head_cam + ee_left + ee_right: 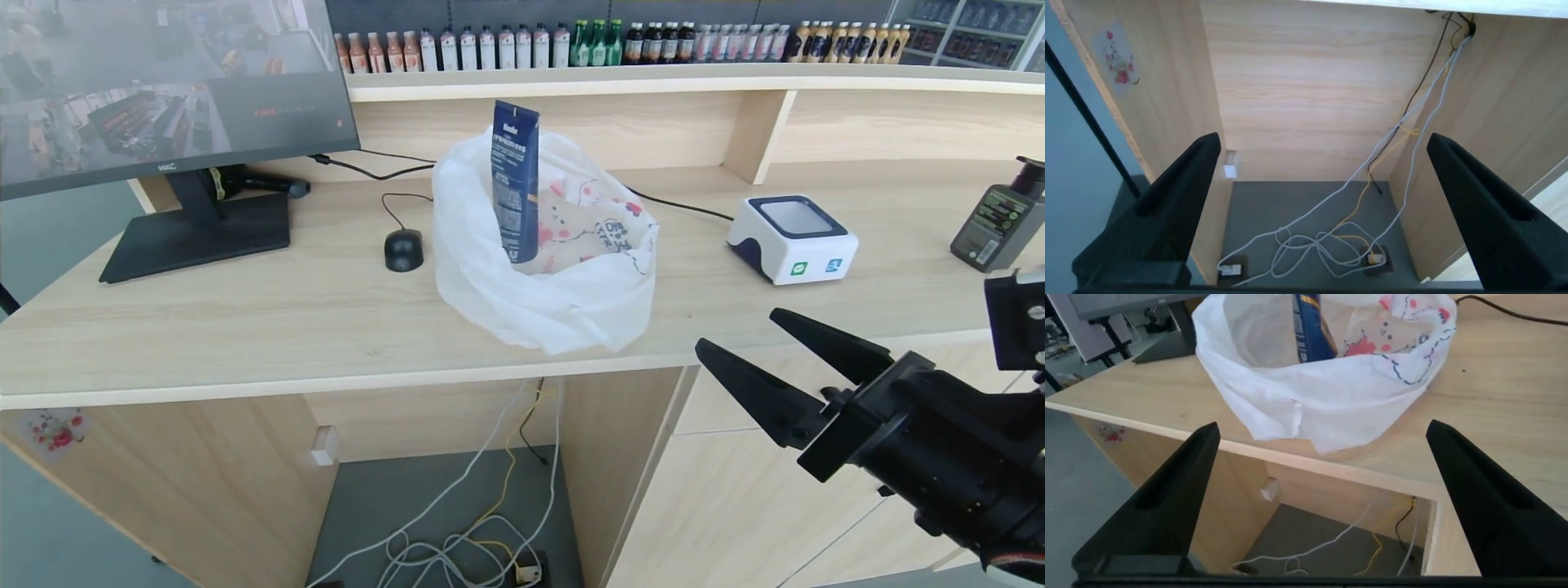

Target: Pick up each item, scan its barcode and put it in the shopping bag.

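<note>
A white plastic shopping bag (563, 302) stands open on the wooden counter (245, 318). A dark blue tube (514, 188) sticks upright out of it. The white barcode scanner (792, 238) sits to the bag's right. A grey pump bottle (1000, 216) stands at the counter's far right. My right gripper (755, 339) hangs open and empty in front of the counter edge, below the scanner. In the right wrist view the bag (1315, 384) and the tube (1310, 327) lie beyond its fingers (1167, 506). My left gripper (1323, 212) is open below the counter, facing the kneehole.
A monitor (163, 82) on its stand and a black mouse (403, 249) occupy the counter's left. Cables (457, 539) trail on the floor under the counter. A raised shelf (653, 77) with several bottles runs behind.
</note>
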Controlling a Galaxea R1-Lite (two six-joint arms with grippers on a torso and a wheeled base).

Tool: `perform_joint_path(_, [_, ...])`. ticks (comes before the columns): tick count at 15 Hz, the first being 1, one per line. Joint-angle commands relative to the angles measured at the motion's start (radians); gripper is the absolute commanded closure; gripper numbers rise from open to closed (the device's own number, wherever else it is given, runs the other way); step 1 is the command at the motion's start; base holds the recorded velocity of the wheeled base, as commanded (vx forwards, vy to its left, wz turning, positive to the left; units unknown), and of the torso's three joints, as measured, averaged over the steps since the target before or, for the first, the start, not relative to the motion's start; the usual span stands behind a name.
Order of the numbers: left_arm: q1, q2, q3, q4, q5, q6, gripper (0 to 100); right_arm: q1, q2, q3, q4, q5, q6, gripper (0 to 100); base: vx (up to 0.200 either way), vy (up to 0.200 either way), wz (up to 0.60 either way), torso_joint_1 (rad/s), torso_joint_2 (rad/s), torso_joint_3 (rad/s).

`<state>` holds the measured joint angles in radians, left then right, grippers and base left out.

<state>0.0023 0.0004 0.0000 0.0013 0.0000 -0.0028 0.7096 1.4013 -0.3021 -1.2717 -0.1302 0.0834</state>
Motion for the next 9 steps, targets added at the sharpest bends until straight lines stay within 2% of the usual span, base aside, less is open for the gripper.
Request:
perform_joint_path(1, [-0.001, 0.0, 0.0, 0.0, 0.0, 0.0, 0, 0.002, 0.022, -0.009, -0.005, 0.001, -0.001, 0, 0.0, -0.2, 0.0, -0.002, -0.01, 0.002])
perform_joint_path(9, [-0.001, 0.0, 0.0, 0.0, 0.0, -0.008, 0, 0.002, 0.062, -0.064, -0.02, 0.004, -0.001, 0, 0.0, -0.2, 0.0, 0.001, 0.0, 0.004])
